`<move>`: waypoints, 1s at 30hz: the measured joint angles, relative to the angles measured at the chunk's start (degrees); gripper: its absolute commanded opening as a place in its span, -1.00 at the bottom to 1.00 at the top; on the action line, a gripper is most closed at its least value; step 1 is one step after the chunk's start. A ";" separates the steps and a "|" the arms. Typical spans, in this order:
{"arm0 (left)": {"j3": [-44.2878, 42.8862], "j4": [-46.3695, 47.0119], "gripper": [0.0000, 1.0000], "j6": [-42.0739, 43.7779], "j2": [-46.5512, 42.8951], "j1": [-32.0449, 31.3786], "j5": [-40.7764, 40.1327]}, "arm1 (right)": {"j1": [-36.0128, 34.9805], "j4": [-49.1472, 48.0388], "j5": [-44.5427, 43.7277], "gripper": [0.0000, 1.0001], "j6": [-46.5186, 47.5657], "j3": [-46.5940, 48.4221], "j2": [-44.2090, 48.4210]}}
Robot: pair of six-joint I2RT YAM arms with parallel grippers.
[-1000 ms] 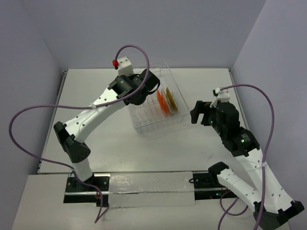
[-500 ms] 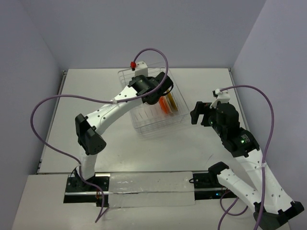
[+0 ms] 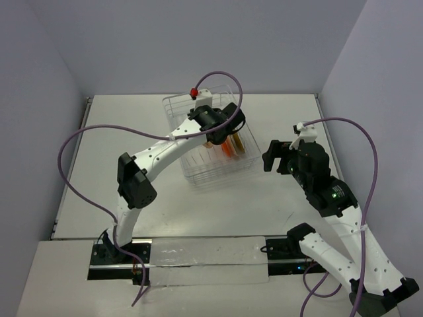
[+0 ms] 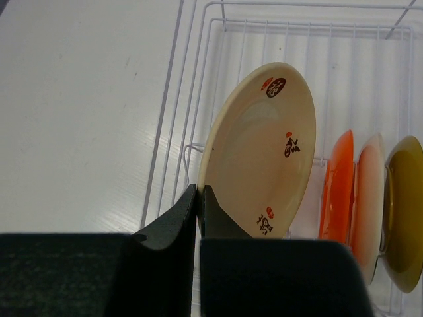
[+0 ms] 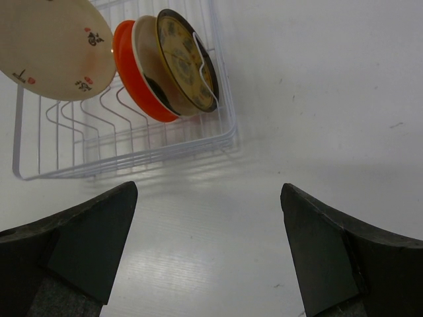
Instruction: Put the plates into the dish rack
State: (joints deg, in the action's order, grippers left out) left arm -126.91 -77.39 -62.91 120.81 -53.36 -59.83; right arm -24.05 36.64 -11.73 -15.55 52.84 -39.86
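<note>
My left gripper (image 4: 199,198) is shut on the lower rim of a cream plate (image 4: 258,152) with small dark and red markings. It holds the plate tilted over the left part of the white wire dish rack (image 4: 218,39). An orange-red plate (image 4: 337,185), a second cream plate (image 4: 370,198) and a mustard-yellow plate (image 4: 404,211) stand on edge in the rack's right end. In the top view the left gripper (image 3: 221,129) is over the rack (image 3: 211,168). My right gripper (image 5: 208,231) is open and empty above the table, right of the rack (image 5: 132,155).
The rack stands at the back middle of the white table (image 3: 132,185), with upright prongs free on its left side. Purple cables loop over both arms. Grey walls close the back and sides.
The left arm has swung right and forward, carrying the cream plate over the rack toward the standing plates. The right arm has not moved.
</note>
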 measured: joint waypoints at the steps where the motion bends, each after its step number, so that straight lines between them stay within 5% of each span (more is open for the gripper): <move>1: 0.00 -0.01 -1.00 0.12 0.33 -0.03 0.02 | 0.00 0.00 0.00 0.93 0.00 -0.02 -0.01; 19: -3.59 0.40 -0.93 2.52 5.29 -0.55 1.25 | 0.00 -0.22 0.04 0.93 -0.04 -0.95 -0.22; 25: -5.44 2.17 -0.41 6.42 5.86 -0.77 2.27 | 0.00 -0.28 0.15 0.93 -0.07 -1.27 -0.22; 30: -5.61 6.95 -0.37 12.02 5.94 -2.84 2.68 | 0.00 -0.61 0.15 0.93 -0.09 -1.58 -0.37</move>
State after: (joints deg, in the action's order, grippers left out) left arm -132.52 -70.43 -50.89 126.75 -56.20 -57.15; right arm -24.05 36.03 -11.58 -15.64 51.27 -40.23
